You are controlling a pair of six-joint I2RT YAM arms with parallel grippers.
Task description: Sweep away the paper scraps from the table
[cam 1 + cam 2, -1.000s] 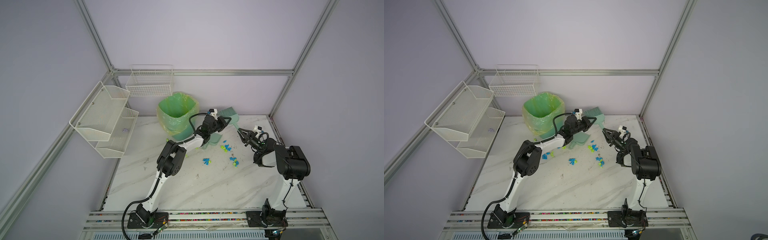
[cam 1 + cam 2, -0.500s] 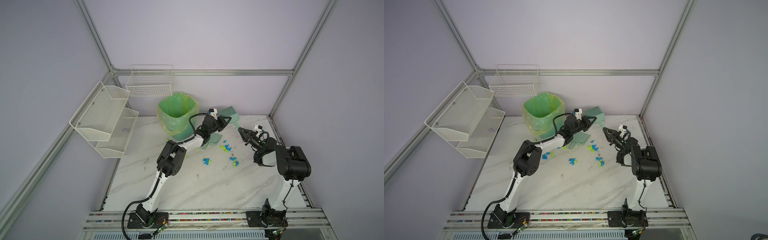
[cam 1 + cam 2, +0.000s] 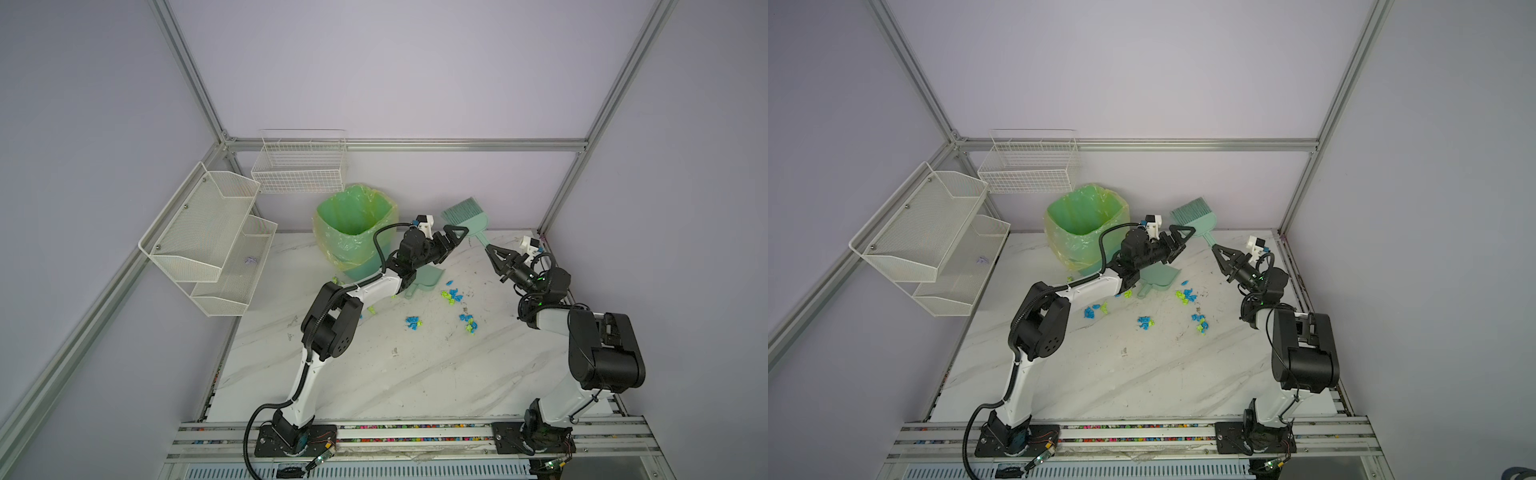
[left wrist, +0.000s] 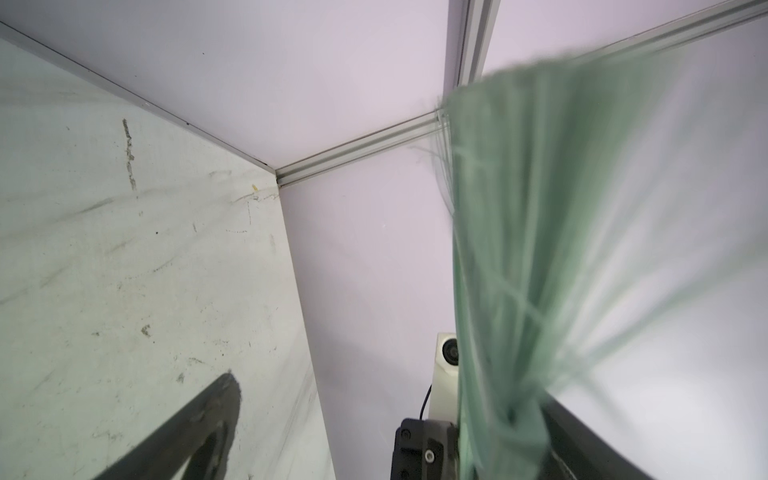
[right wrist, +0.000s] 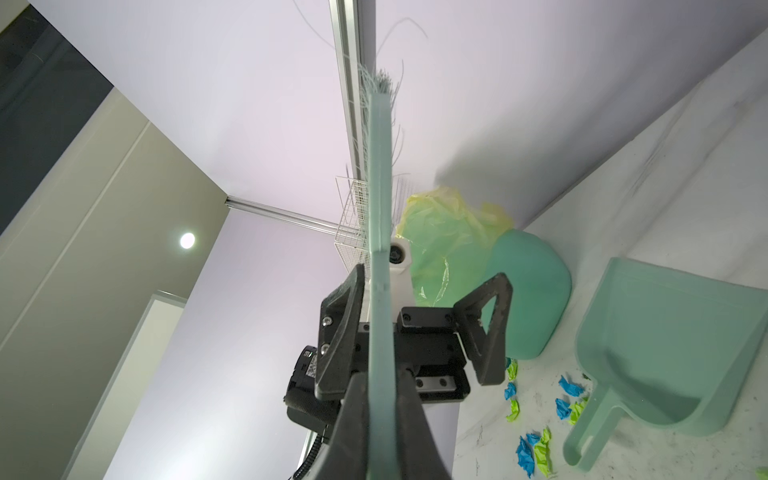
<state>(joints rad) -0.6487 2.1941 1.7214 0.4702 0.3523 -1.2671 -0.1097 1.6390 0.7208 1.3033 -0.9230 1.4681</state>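
Seemingly a handover of the brush (image 3: 462, 212) is in hand. In both top views, upper right of centre, the right gripper (image 3: 488, 249) clamps its handle, bristles up, while the left gripper (image 3: 454, 233) gapes wide beside the head. Paper scraps (image 3: 453, 296) dot the middle of the table (image 3: 374, 374) beside the dustpan (image 3: 428, 279).

Left wrist: blurred bristles (image 4: 561, 249), scuffed marble, lilac walls (image 4: 332, 62).

Right wrist: handle pinched, scraps lower right.

Next, likely, the bristles must tip down to the scraps.

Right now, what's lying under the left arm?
A green dustpan pokes out from beneath the arm, with paper scraps at its edge. The arm covers the rest of the pan.
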